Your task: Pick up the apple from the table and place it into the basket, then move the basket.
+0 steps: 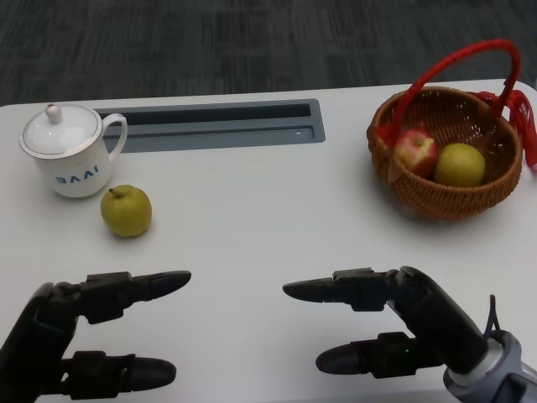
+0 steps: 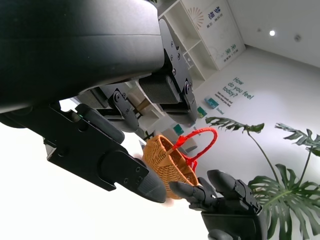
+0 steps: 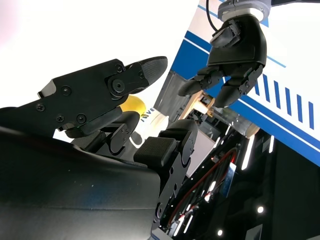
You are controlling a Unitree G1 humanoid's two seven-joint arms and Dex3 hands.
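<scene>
since the basket [image 1: 445, 155] already has a red apple [image 1: 417, 151] and a yellow-green fruit [image 1: 460, 164] touching each other inside it, the fruit to go for now looks like the yellow-green apple [image 1: 127, 210] sitting loose on the white desk [image 1: 252, 218], just beside the lidded white mug [image 1: 67, 149], on the side of the mug nearer the robot. the basket is well apart from that mug, over at the other end of the desk.

the relation that matters: the loose apple lies ahead of the left robot hand [image 1: 80, 336], on the mug's side of the desk, so that one is clearly nearer. the right robot hand [image 1: 390, 327] sits more toward the basket. the apple is roundish with its stem pointing up, so no real long axis to line up with.

both are released, fingers apart and holding nothing, raised above the desk near its front edge.

views differ a lot. only the head view shows the loose apple and mug whole. the left wrist view catches the basket [image 2: 170, 160] with its red handle and the other hand, but no apple. the right wrist view gets part of the yellow apple past the fingers, next to part of the mug.
</scene>
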